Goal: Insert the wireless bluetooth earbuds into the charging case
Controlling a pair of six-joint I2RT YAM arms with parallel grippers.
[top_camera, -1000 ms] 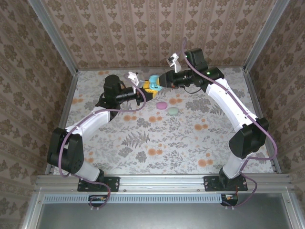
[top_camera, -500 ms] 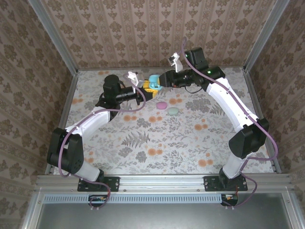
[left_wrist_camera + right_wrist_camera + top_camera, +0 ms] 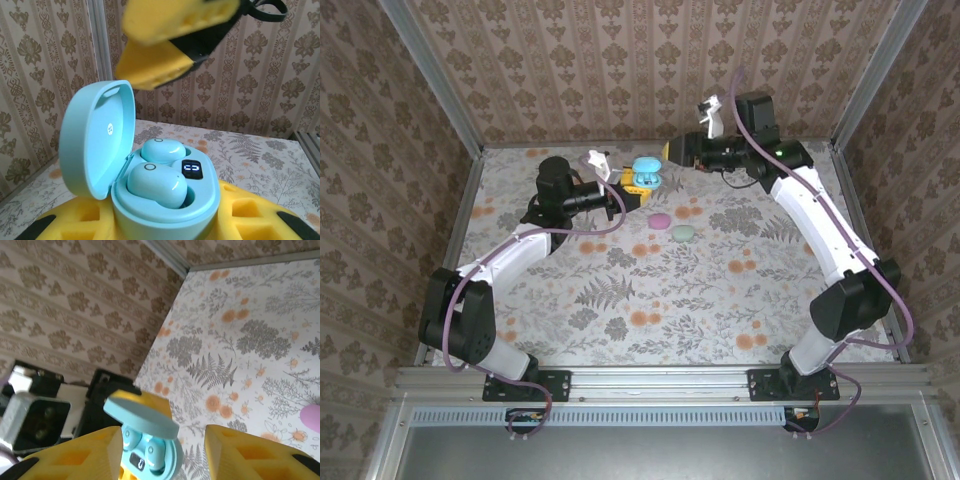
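Insertion step, judged complete. The open teal pebble-shaped plastic charging case (image 3: pixel 165 215) is clamped at its base by the nearly closed left end effector (image 3: pixel 636 181), upper centre of the overhead view. Both small teal earbuds (image 3: pixel 157 182) are seated in its wells. The right end effector (image 3: pixel 672 152), partly open and empty, is poised just right of the case. Pressing the lid (image 3: pixel 97 135) shut is judged the next requirement.

2 teal earbuds (image 3: pixel 156 184), seated in open teal charging case (image 3: pixel 167 218)
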